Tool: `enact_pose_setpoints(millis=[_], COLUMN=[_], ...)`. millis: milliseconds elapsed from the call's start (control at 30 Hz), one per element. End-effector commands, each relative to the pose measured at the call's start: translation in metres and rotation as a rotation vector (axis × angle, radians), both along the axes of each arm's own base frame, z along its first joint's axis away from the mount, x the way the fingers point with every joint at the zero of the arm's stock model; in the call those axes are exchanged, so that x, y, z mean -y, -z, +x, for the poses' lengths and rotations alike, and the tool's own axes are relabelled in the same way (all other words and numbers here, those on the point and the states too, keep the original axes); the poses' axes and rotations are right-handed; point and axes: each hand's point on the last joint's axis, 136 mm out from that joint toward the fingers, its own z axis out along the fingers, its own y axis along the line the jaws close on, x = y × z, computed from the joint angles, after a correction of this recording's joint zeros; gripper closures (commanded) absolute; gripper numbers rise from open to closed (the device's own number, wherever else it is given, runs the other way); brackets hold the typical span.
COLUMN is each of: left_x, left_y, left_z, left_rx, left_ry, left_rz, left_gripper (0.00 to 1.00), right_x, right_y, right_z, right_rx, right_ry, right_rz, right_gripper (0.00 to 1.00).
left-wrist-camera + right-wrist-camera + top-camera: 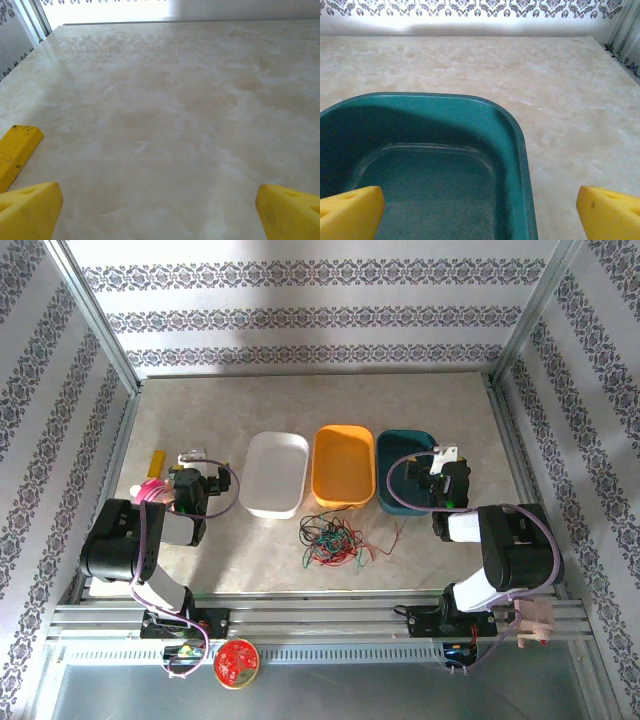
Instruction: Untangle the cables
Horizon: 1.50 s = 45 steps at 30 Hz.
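Left tray (273,472), middle tray (343,462), right tray (397,448) side by side — cables (330,538) on the table (200,415) at 6 o'clock of the middle one, right gripper (480,212) over the right tray.

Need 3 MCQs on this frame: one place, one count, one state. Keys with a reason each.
1. Where are the cables? A in a tray; B on the table, on the arms' side of the orange tray; C at the far wall.
2. How many trays? A two; B three; C four.
3. The right gripper is: A open; B shut on a cable; C shut, empty.
Key: 1 B, the pile lies on bare table just short of the orange tray. 2 B, white tray, orange tray, teal tray. 3 A, its fingers stand wide apart, nothing between them.
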Motion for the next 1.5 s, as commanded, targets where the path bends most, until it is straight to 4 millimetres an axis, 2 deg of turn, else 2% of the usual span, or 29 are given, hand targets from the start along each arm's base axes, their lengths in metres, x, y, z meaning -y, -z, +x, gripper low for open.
enact_pose_setpoints(millis=[0, 233, 333, 533, 1067, 1167, 1233, 1333, 1400, 1467], left_x=[-0.004, -0.003, 0.007, 0.001, 0.002, 0.003, -0.011, -0.017, -0.020, -0.011], left_y=[-0.010, -0.010, -0.008, -0.009, -0.010, -0.024, -0.041, -0.070, -0.087, -0.095], left_z=[0.006, 0.006, 0.009, 0.008, 0.008, 0.010, 0.007, -0.002, -0.014, -0.024], left_rx=[0.034, 0.033, 0.015, 0.024, 0.028, -0.025, -0.094, -0.085, -0.027, -0.032], left_ry=[-0.007, 0.001, 0.063, 0.034, 0.036, 0.033, -0.072, -0.123, -0.201, -0.212], left_rz=[-0.001, 0.000, -0.006, -0.008, -0.006, 0.003, -0.020, 0.062, 0.074, 0.029], left_gripper=[0.01, 0.01, 0.01, 0.01, 0.01, 0.01, 0.01, 0.01, 0.01, 0.01], right_x=[0.001, 0.002, 0.002, 0.002, 0.002, 0.003, 0.010, 0.033, 0.027, 0.007], right_y=[-0.012, -0.012, -0.012, -0.011, -0.011, -0.019, -0.031, -0.050, -0.069, -0.086], right_z=[0.005, 0.005, 0.005, 0.005, 0.005, 0.005, 0.001, -0.011, -0.020, -0.030], right_rx=[0.037, 0.037, 0.037, 0.035, 0.035, 0.048, 0.043, -0.053, -0.060, -0.051], right_ry=[-0.006, -0.004, -0.003, -0.002, -0.007, -0.011, 0.033, 0.238, 0.268, 0.224], right_rz=[0.017, 0.017, 0.017, 0.017, 0.031, 0.041, 0.039, 0.060, 0.094, 0.114], right_gripper=[0.02, 0.02, 0.02, 0.02, 0.02, 0.02, 0.07, 0.17, 0.19, 0.19])
